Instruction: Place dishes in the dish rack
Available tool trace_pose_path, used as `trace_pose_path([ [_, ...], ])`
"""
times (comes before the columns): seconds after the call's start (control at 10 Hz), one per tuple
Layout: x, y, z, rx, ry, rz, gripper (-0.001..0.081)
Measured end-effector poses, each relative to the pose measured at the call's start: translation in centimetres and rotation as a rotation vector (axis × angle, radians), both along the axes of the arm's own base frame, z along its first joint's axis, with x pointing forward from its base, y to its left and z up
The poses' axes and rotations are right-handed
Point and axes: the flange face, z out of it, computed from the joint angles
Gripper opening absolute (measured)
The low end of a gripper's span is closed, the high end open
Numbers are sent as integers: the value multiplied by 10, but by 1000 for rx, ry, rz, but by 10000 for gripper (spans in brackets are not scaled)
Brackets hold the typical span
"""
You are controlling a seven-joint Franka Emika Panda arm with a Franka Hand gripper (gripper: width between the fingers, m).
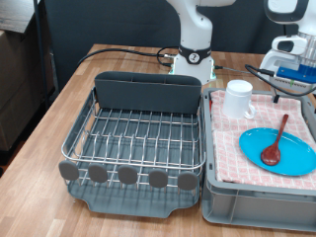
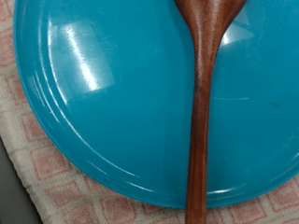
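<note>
The light-blue plate (image 1: 288, 155) lies on the red-checked cloth in the grey bin (image 1: 257, 205) at the exterior view's right. The reddish-brown wooden spoon (image 1: 276, 141) lies across the plate. The white mug (image 1: 238, 99) stands upside down on the cloth behind them. The silver wire dish rack (image 1: 138, 133) stands to the left of the bin and holds nothing. My gripper (image 1: 293, 47) is at the top right, above the bin's far end, and its fingers are hard to make out. The wrist view shows the plate (image 2: 103, 103) and the spoon (image 2: 201, 112) close up, with no fingers in it.
The robot base (image 1: 196, 54) stands behind the rack, with black cables (image 1: 128, 51) trailing over the wooden table. The rack's tall dark back compartment (image 1: 148, 91) faces the base. The red-checked cloth (image 2: 47, 182) shows beside the plate.
</note>
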Motion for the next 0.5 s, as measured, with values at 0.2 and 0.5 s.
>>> trace_pose_path([
  [0.2,3,5,-13,-1,6,0,803],
  [0.5,4,8,-36,2,1,-3,803],
])
